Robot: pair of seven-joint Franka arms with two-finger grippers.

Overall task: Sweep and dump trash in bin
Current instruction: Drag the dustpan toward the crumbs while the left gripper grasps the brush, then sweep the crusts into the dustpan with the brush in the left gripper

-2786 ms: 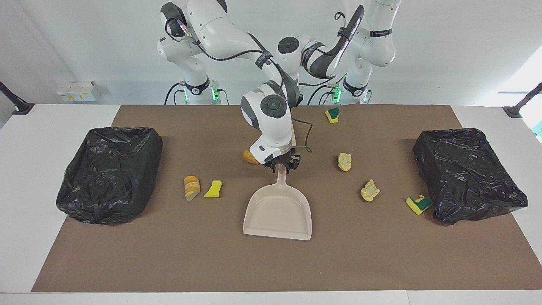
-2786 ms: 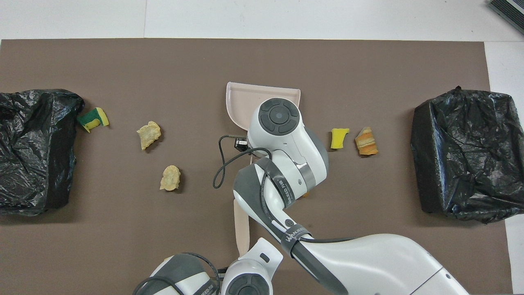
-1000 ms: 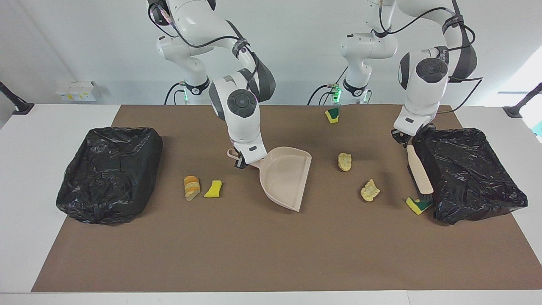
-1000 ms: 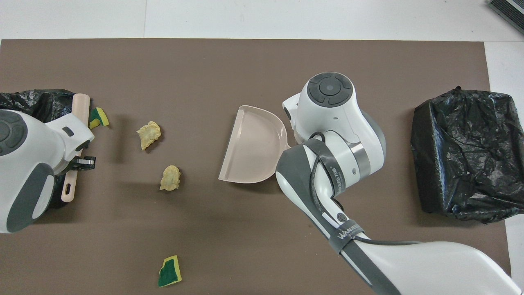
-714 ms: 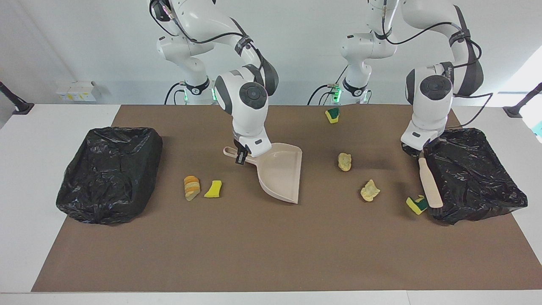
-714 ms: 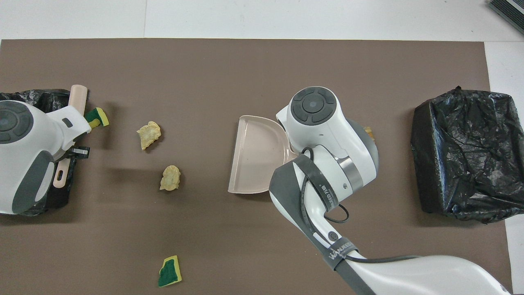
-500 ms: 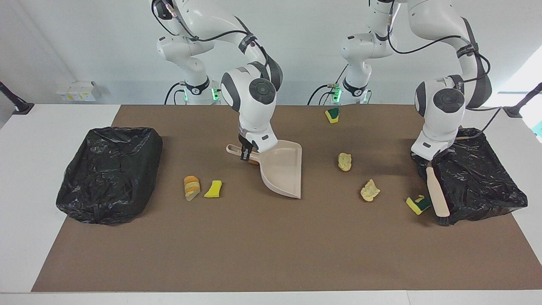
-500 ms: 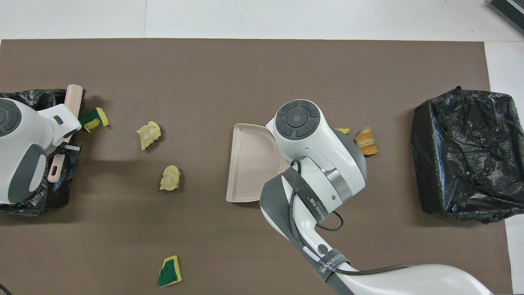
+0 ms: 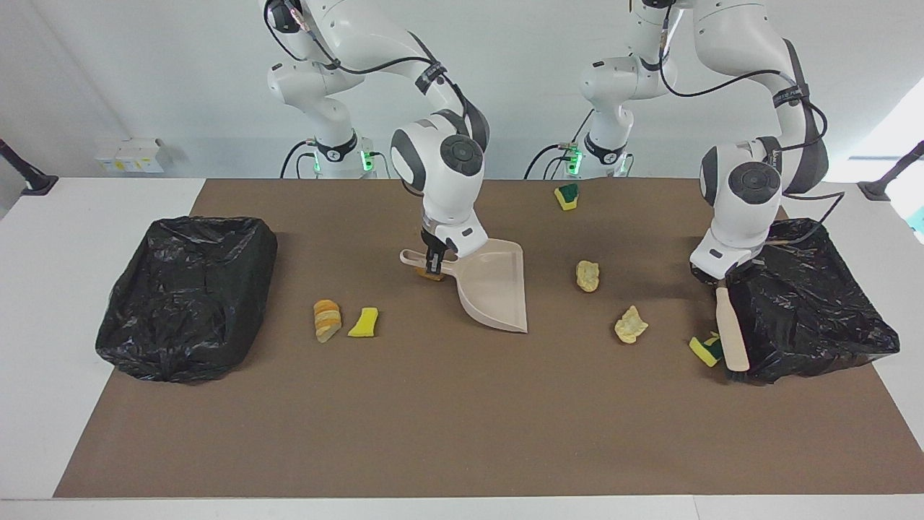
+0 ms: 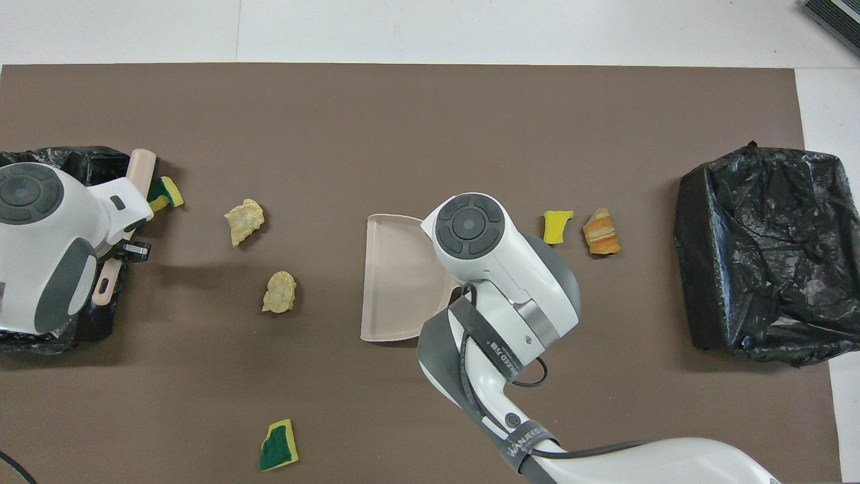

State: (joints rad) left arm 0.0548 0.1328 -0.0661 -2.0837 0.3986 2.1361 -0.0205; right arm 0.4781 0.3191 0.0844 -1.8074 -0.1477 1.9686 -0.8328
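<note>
Two tools are clamped: the right tool (image 9: 435,261) has swung the dustpan (image 9: 494,292) toward nine o'clock, the left tool (image 9: 715,278) lowered the brush (image 9: 730,328) beside a sponge scrap (image 9: 704,349), so sweeping can start.

A matt brown mat (image 9: 433,433) covers the smooth white table (image 9: 43,347). Two bins, one (image 9: 189,296) at each end (image 9: 808,296), are lined with crinkled, glossy black plastic film. The beige dustpan (image 9: 494,289) looks like smooth, slightly shiny plastic, as does the brush (image 9: 730,332) handle. Sponge bits (image 10: 277,445) show a coarse green face on porous yellow foam; pale crumpled lumps (image 9: 630,324) look rough and creased. The arms' casings (image 10: 497,269) are glossy white plastic.
</note>
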